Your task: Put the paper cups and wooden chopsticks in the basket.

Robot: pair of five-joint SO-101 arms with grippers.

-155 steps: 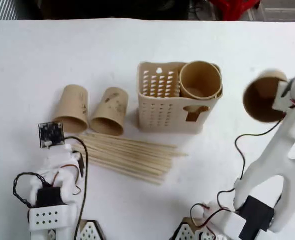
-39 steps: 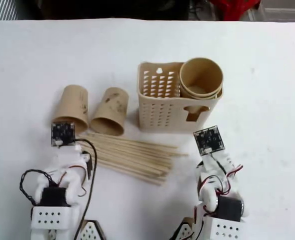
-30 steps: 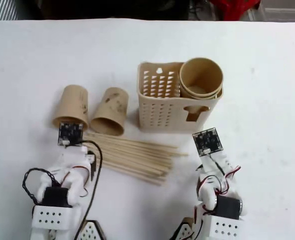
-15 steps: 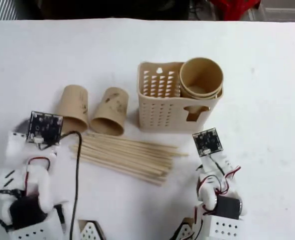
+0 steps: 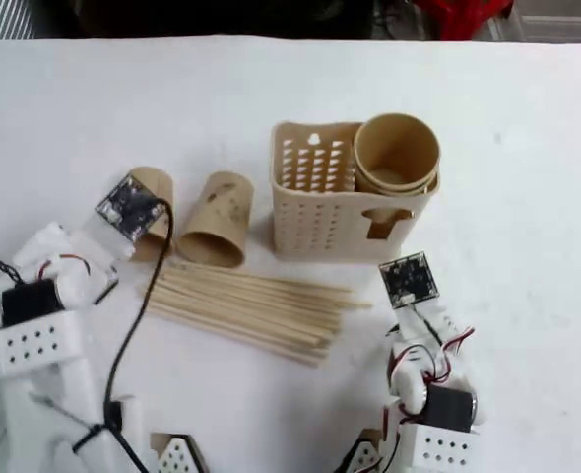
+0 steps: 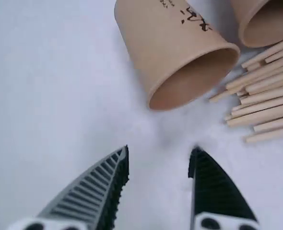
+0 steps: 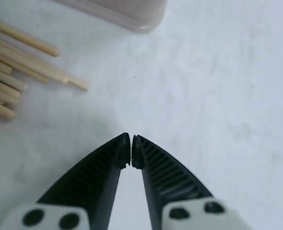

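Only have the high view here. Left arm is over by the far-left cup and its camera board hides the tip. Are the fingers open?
Observer: Yes. In the left wrist view the left gripper is open, fingers spread, with nothing between them.
Operator: Lined up on the cup?
Observer: Roughly. The cup lies on its side with its open mouth turned toward the gripper. There is bare table between the fingertips and the rim, so no contact.
Operator: And the right one?
Observer: The right gripper is shut, fingertips together, and holds nothing. It sits over the table just past the tips of the chopsticks.
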